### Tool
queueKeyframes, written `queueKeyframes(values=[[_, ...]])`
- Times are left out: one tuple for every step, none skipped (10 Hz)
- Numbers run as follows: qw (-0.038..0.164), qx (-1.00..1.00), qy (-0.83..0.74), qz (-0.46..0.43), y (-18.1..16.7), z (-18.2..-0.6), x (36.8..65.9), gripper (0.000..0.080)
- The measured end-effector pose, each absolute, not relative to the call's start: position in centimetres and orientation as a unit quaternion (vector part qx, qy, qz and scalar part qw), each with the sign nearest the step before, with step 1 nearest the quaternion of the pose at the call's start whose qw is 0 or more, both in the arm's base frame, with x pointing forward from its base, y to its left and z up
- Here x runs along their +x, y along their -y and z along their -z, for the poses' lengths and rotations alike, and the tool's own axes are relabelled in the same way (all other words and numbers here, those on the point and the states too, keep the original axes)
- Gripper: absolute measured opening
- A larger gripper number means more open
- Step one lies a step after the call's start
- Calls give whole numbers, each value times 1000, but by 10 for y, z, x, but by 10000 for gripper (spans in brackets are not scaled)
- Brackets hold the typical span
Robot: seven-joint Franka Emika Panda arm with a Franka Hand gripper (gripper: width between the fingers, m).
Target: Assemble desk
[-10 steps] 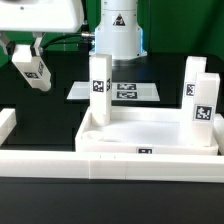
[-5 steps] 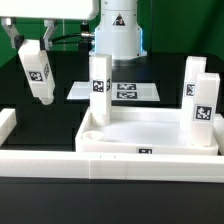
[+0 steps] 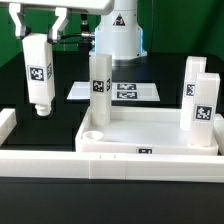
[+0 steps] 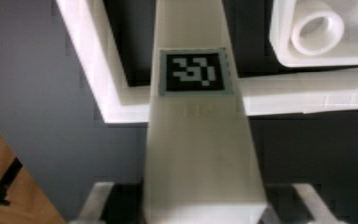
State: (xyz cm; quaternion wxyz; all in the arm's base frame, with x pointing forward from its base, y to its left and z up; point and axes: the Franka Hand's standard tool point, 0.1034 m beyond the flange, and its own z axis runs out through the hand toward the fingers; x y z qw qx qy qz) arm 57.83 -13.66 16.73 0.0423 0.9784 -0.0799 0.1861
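The white desk top (image 3: 150, 137) lies upside down on the black table, and its raised rim encloses a round corner socket (image 3: 93, 132). Three tagged white legs stand upright in it: one (image 3: 98, 85) at the far-left corner and two (image 3: 200, 95) on the exterior view's right. My gripper (image 3: 38, 30) is at the upper left, shut on the top of another leg (image 3: 38, 75), which hangs upright above the table, left of the desk top. In the wrist view this leg (image 4: 197, 120) runs out from between my fingers (image 4: 105, 200), and an empty socket (image 4: 314, 35) lies off to its side.
A long low white border rail (image 3: 50, 160) runs along the front and turns up at the left (image 3: 5, 125). The marker board (image 3: 125, 92) lies flat behind the desk top. The robot's base (image 3: 118, 35) stands at the back.
The held leg has swung from tilted to upright. It has shifted slightly toward the exterior view's right, and my gripper has turned above it.
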Motion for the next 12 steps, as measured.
queueKeyframes(values=[[42,978,81,-187,135,-166,579,288],[43,978,81,-186,136,-166,578,288],[43,978,81,-186,136,-166,578,288],[43,978,81,-186,136,-165,578,288],[41,978,83,-186,132,-166,580,288],[34,978,78,-192,118,-170,589,288],[26,978,69,-197,101,-176,601,288],[18,977,74,-199,89,-180,610,288],[15,977,73,-202,82,-181,614,288],[14,977,75,-201,80,-181,613,288],[14,977,75,-200,80,-180,613,288],[14,977,75,-200,80,-180,613,288]])
